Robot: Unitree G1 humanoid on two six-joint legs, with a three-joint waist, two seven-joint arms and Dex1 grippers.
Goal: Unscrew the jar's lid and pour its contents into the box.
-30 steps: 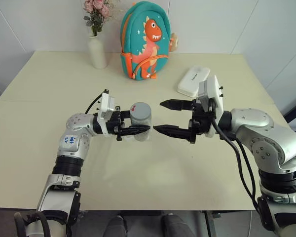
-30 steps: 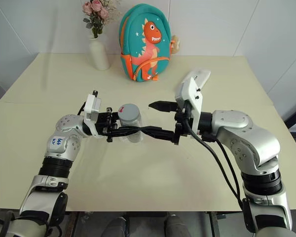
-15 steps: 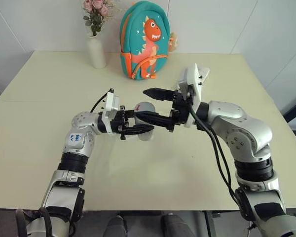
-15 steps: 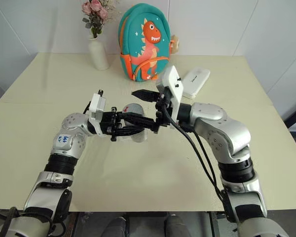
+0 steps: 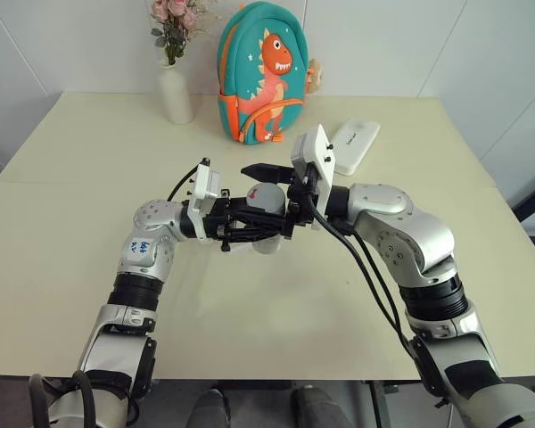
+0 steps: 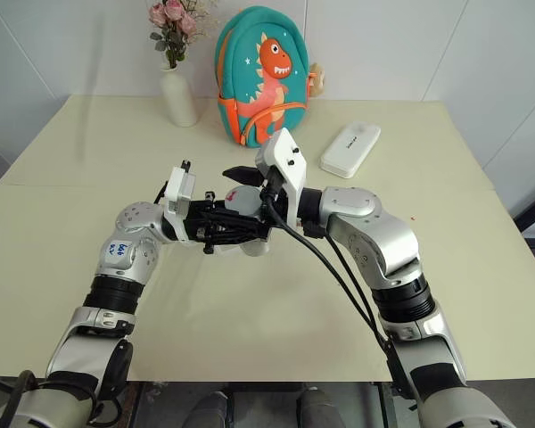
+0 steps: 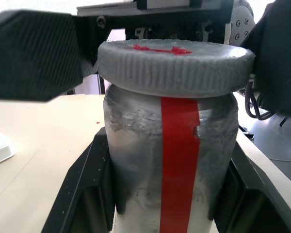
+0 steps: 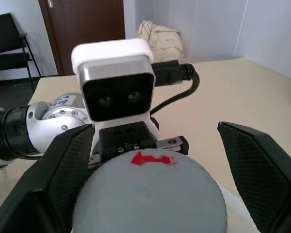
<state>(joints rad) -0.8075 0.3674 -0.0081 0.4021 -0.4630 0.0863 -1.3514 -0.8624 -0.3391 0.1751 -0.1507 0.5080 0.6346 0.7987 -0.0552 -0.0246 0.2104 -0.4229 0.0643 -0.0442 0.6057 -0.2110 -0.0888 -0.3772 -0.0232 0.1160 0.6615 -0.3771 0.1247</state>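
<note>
Your left pincer (image 5: pixel 250 234) is clamped on the jar (image 7: pixel 169 170) above mid-surface (image 5: pixel 62 267), its lid (image 7: pixel 177 65) on. Your right pincer (image 8: pixel 150 160) is spread wide, one finger either side of the lid, not touching. You've bare surface all round; vase (image 5: pixel 175 89), backpack (image 5: pixel 261 71) and white case (image 5: pixel 352 147) sit well back

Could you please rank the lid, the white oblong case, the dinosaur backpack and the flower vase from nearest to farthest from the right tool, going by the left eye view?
1. The lid: between the open fingers of the right tool, on the jar.
2. The dinosaur backpack: behind, at the table's back edge.
3. The white oblong case: back right; too close to the backpack to call.
4. The flower vase: back left, farthest.
</note>
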